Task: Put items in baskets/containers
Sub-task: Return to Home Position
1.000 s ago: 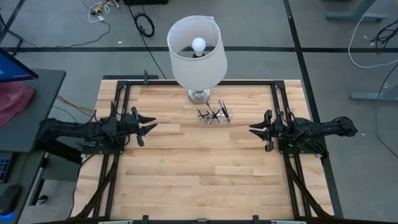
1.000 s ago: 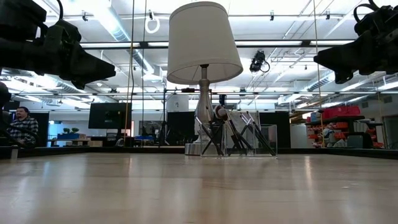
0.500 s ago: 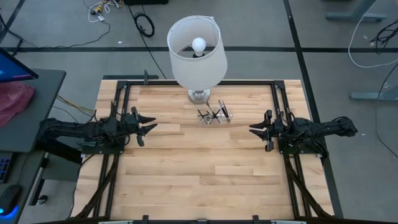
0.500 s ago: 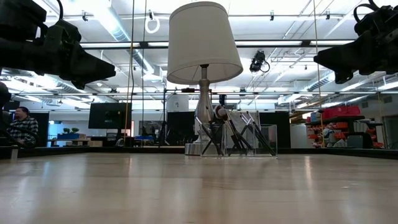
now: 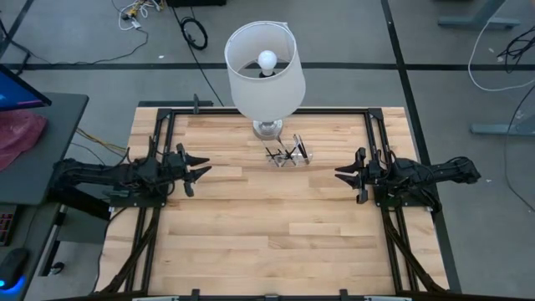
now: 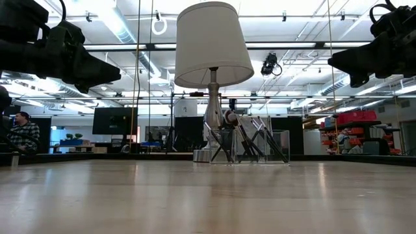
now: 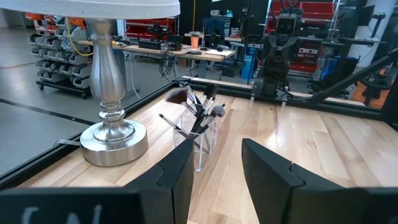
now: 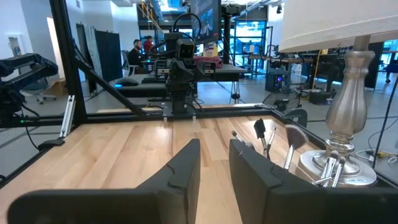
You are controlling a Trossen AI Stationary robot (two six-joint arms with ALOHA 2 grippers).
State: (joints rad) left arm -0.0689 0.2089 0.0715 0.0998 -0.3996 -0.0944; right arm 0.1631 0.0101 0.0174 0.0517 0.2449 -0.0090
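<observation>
Both arms are held raised above the table at opposite sides; the left gripper (image 5: 201,165) and the right gripper (image 5: 343,174) face each other, jaws parted.

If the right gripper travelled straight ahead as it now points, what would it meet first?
Probably the left gripper opposite; the right gripper seems aimed just past the clear box, though height is hard to judge.

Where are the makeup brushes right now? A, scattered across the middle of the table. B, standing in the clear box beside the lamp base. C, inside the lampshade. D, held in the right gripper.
B: the left wrist view shows the brushes leaning together inside the clear box, bristle tips up, right next to the lamp base.
</observation>
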